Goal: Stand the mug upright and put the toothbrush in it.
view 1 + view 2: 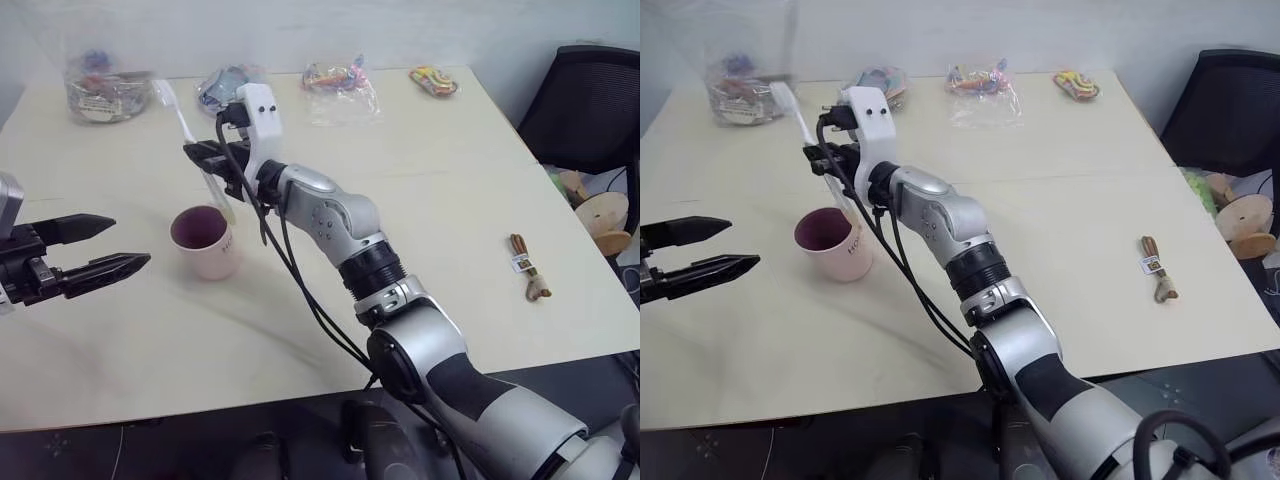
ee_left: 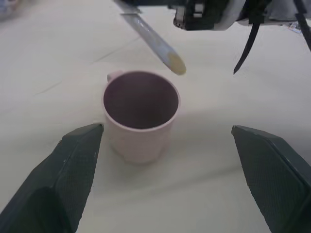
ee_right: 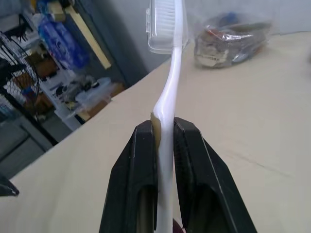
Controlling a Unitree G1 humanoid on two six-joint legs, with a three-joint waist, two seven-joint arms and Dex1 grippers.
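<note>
We see the mug standing upright on the pale table, its mauve inside facing us and a small handle on its far side. Our left gripper has its two dark fingers spread wide, both to the left of the mug, not touching it. Above the rim hangs the toothbrush, tilted, its cream handle end lowest, carried by the right gripper.

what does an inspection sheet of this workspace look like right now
surface: pale table, a seam line across it
job's things: pink mug upright; toothbrush held in the air above the mug, handle tip over its rim
clutter: plastic bag, three bags of colourful items along the far edge; brown strap
grippers: left gripper open beside mug; right gripper shut on toothbrush
cables: black cables along right arm
surroundings: black chair, shelves
</note>
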